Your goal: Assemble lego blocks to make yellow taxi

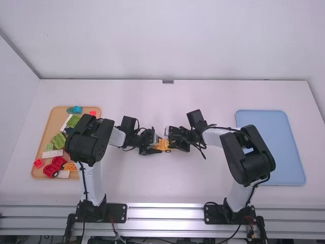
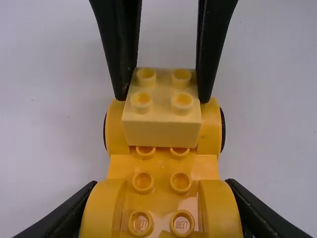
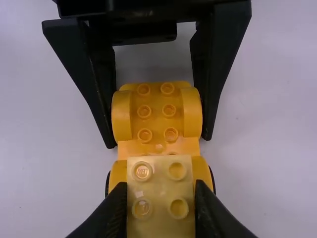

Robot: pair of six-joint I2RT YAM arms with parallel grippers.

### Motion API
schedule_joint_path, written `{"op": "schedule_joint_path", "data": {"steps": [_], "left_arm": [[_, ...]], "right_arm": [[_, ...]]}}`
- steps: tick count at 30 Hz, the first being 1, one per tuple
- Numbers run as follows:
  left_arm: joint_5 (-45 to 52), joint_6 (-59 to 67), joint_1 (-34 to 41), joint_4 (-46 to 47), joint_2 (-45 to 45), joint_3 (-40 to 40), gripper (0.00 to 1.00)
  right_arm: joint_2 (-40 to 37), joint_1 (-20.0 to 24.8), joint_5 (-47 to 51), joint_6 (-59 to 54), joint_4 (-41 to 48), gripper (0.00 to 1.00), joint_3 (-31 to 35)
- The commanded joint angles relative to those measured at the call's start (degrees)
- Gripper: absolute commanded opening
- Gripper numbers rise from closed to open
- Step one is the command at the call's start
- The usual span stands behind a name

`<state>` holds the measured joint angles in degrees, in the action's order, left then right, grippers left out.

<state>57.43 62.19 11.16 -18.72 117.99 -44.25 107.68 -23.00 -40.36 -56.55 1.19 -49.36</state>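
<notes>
The right gripper (image 3: 159, 183) is closed on the pale yellow brick (image 2: 161, 124), which sits directly between its fingers and over the wheeled end of the orange car base (image 2: 163, 166), studs facing up. Whether it is fully seated I cannot tell; a straight press down, then a release, seems the likely next move. The base's long axis runs from this gripper toward the left gripper (image 2: 161, 181), which clamps the other end by its rounded sides, so both arms are about equally near. Close beside the right fingertips stand the base's raised wheel arches; they could catch if the fingers spread wide. Well off past the left gripper, partly under its arm, lies the tan tray (image 1: 35, 172) with loose blocks and a red wheeled piece (image 1: 53, 166). Past the right gripper, beyond its forearm, is the blue tray (image 1: 292, 147).
</notes>
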Motion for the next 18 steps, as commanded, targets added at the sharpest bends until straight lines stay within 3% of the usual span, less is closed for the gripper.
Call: {"op": "schedule_joint_path", "data": {"steps": [1, 9, 11, 14, 18], "left_arm": [[-1.4, 0.2, 0.2, 0.2, 1.0, -0.3, 0.49], [-1.4, 0.2, 0.2, 0.0, 1.0, -0.3, 0.49], [-1.4, 0.2, 0.2, 0.0, 1.0, -0.3, 0.49], [-1.4, 0.2, 0.2, 0.0, 1.0, -0.3, 0.49], [-1.4, 0.2, 0.2, 0.0, 1.0, -0.3, 0.48]], "right_arm": [[0.0, -0.4, -0.2, 1.0, 0.1, 0.27, 0.6], [0.0, -0.4, -0.3, 1.0, -0.8, 0.28, 0.6], [0.0, -0.5, -0.3, 1.1, -0.9, 0.33, 0.6], [0.0, -1.0, -0.3, 1.0, -0.9, 0.49, 0.6], [0.0, -1.0, -0.3, 4.1, -3.1, 0.57, 0.4]]}}
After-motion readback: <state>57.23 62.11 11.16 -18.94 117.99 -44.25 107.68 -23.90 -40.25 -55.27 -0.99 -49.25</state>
